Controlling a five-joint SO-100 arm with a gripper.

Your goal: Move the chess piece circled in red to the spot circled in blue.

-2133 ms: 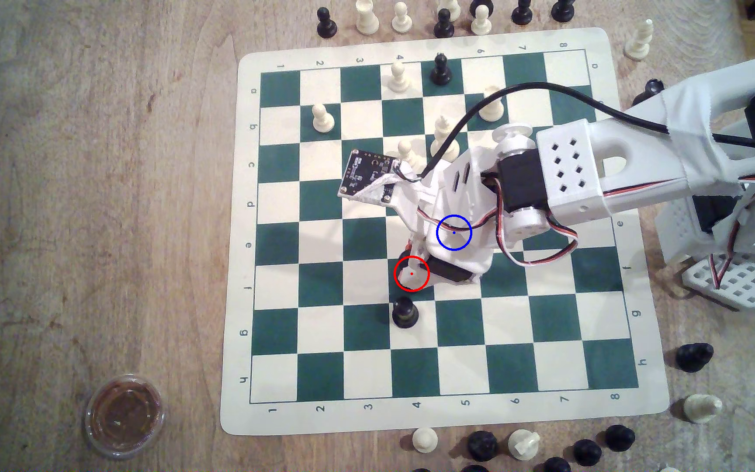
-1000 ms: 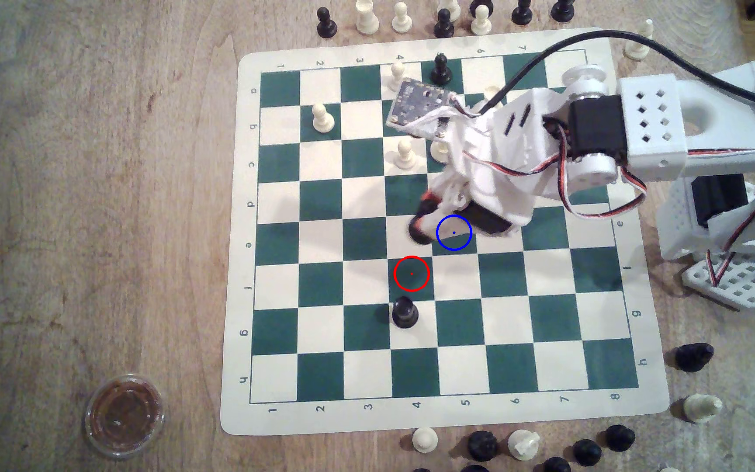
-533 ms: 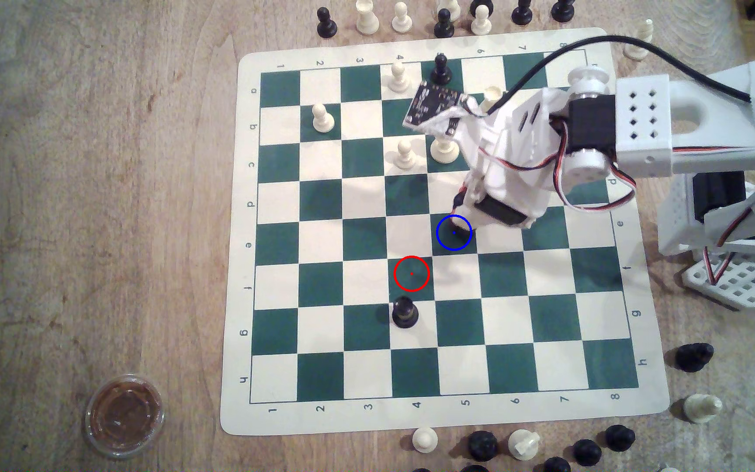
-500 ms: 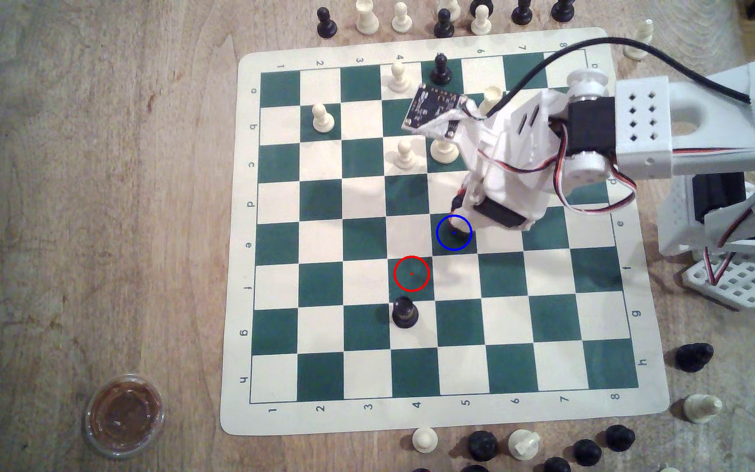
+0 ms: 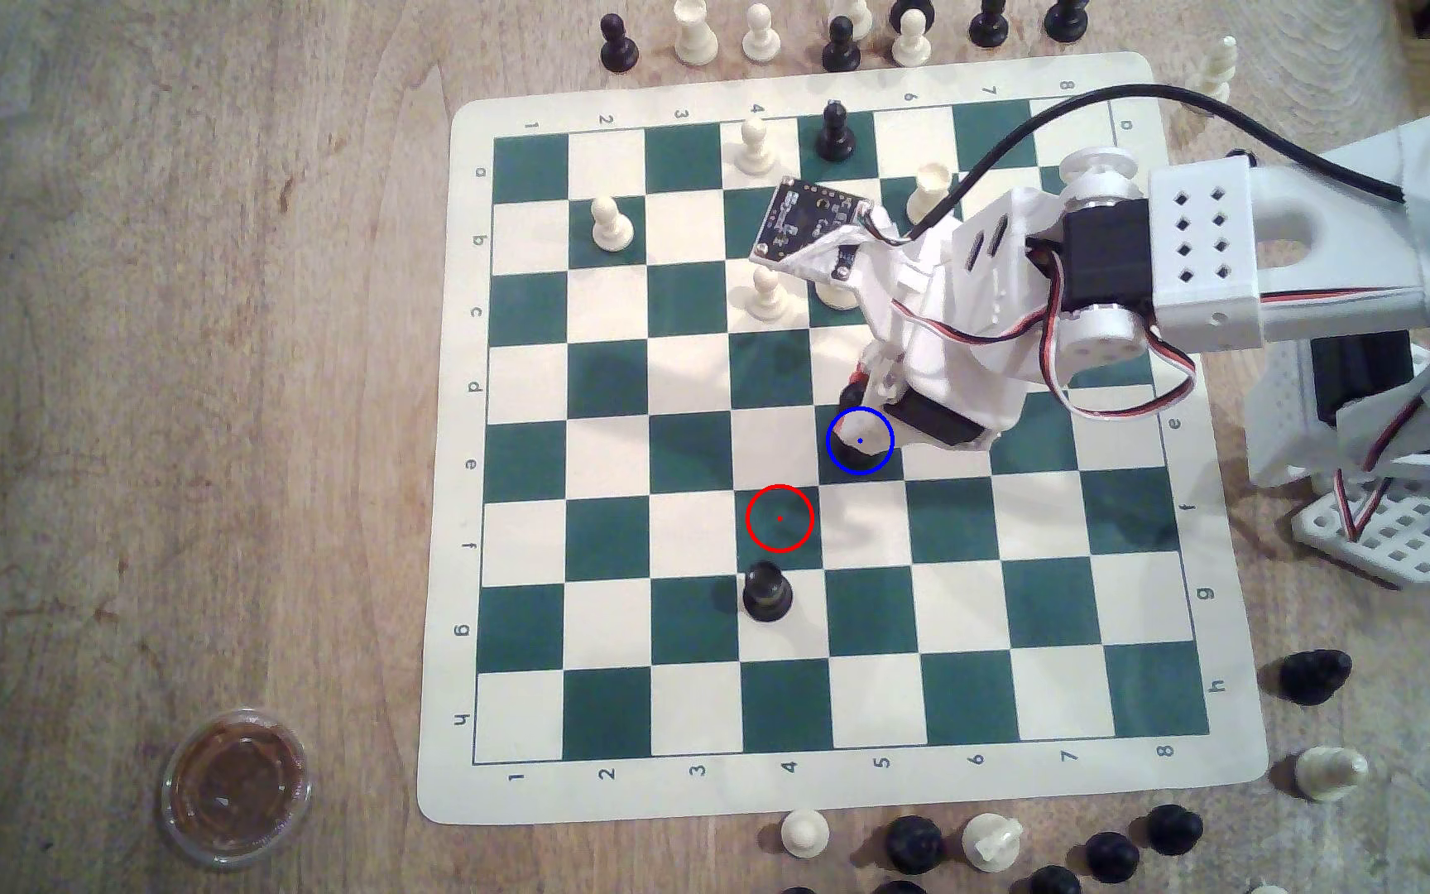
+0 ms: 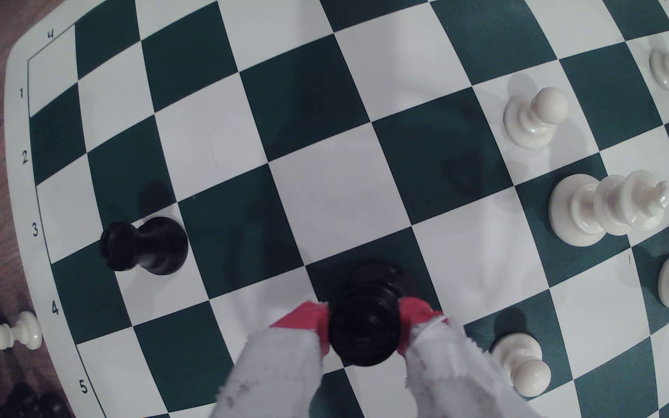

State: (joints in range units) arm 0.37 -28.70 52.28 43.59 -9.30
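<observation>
In the lower middle of the wrist view, the gripper (image 6: 365, 329) is clamped on the chess piece (image 6: 365, 325), a matte black chessman with a rounded head. One red-tipped finger (image 6: 304, 321) presses on each side of the head, so the jaws are gripping it, not empty. The piece stands upright, its long axis running straight down from the fingers to its wide base, which appears over a dark green square just beyond the head. Whether the base already touches the board (image 6: 212, 132) cannot be told from here.

In the exterior view, the gripper (image 5: 858, 413) sits at the centre of the frame, right on the blue-ringed spot (image 5: 845, 460). The dark base of the chess piece (image 5: 847, 449) shows inside the lower part of that ring. The red-ringed green square (image 5: 780, 518) lies 1 square down and 1 to the left, and is bare.

So the piece lies directly beneath the fingers and looks centred over its target. The next move probably calls only for a straight descent, if any is left, then parting the fingers.

Farther off, a shorter black piece with a ringed top (image 5: 766, 591) stands lower centre in the exterior view. A white pawn (image 6: 524, 363) stands near the gripper in the wrist view, and should be avoided on withdrawal.
</observation>
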